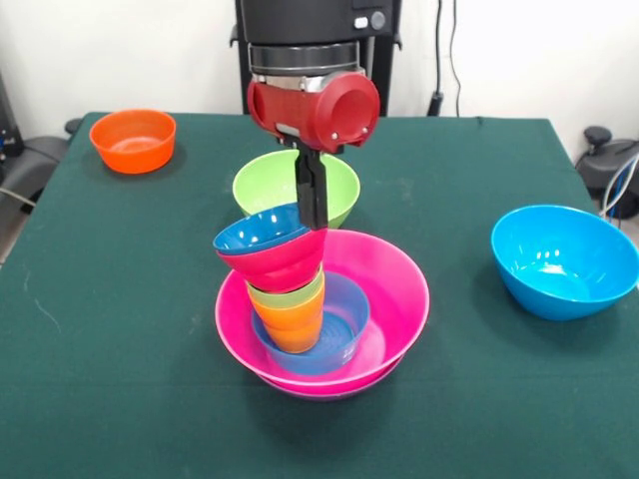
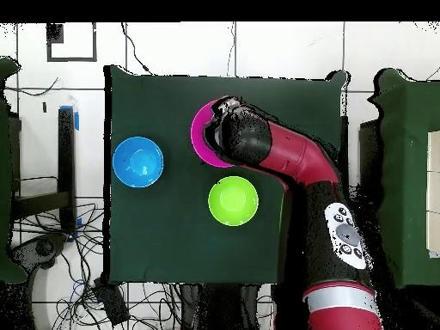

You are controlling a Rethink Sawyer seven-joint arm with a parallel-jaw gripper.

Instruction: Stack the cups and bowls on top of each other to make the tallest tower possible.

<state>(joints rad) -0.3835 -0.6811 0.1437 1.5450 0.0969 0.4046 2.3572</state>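
At the front, the pink bowl (image 1: 399, 299) holds the tower (image 1: 290, 289). My claw (image 1: 312, 205) is pinched on its top dark-blue bowl (image 1: 258, 230). Left of the pink bowl sits an orange bowl (image 1: 133, 140), behind it a lime bowl (image 1: 262, 180), right a sky-blue bowl (image 1: 564, 261).

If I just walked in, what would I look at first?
Probably the tilting tower in the middle of the table: a pink bowl holds a light-blue bowl, an orange cup, a green cup, then a red bowl and a dark-blue bowl leaning sideways. The gripper reaches down onto that top rim. A lime bowl sits behind, a sky-blue bowl and an orange bowl off at the sides.
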